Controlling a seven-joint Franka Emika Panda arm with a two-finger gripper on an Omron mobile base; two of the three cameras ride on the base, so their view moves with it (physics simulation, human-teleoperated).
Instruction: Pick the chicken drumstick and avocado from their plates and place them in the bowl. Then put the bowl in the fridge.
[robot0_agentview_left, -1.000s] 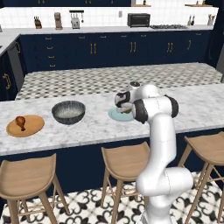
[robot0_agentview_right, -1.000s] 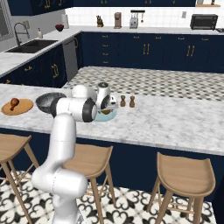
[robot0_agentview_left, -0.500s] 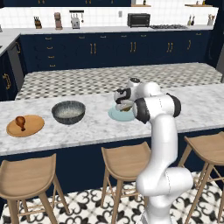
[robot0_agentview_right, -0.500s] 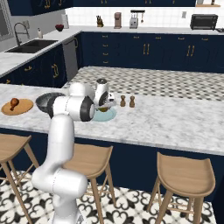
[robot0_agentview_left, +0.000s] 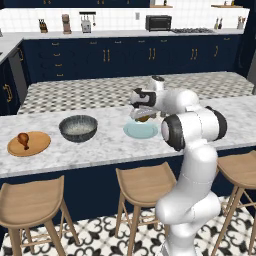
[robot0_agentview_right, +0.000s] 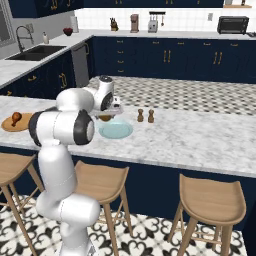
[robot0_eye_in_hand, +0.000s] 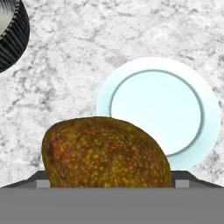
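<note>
The white arm reaches out over the white-and-grey marbled counter (robot0_agentview_left: 105, 145), and its fingers (robot0_agentview_left: 141, 116) are spread wide around the dark brown-green, egg-shaped avocado (robot0_eye_in_hand: 107, 153), which sits between them and is lifted clear of the counter. In the hand view the avocado, speckled with yellow-orange flecks, covers the lower middle of the picture, with the grey finger pads just showing at either side of it. From the left base view the avocado (robot0_agentview_left: 144, 118) hangs above the far edge of the flat, round, pale blue-green plate (robot0_agentview_left: 141, 131); from the right base view the avocado (robot0_agentview_right: 105, 118) appears just under the hand, over the far-left edge of that same plate (robot0_agentview_right: 116, 131).

The pale plate (robot0_eye_in_hand: 164, 109) lies bare on the marble. To its left in the left base view stands the deep, round, dark grey speckled bowl (robot0_agentview_left: 78, 128) with its paler inside — apart from the plate, not touching it. A ribbed dark slice of the bowl (robot0_eye_in_hand: 12, 37) shows at the top-left corner of the hand view.

Farther left still, near the counter's end, the flat tan wooden plate (robot0_agentview_left: 29, 145) carries the small reddish-brown chicken drumstick (robot0_agentview_left: 22, 138), resting on its left part. The right base view shows the drumstick (robot0_agentview_right: 16, 118) on the wooden plate (robot0_agentview_right: 14, 124) too.

Two small brown shakers (robot0_agentview_right: 145, 115) stand side by side on the counter beyond the pale plate — near it, not touching.
</note>
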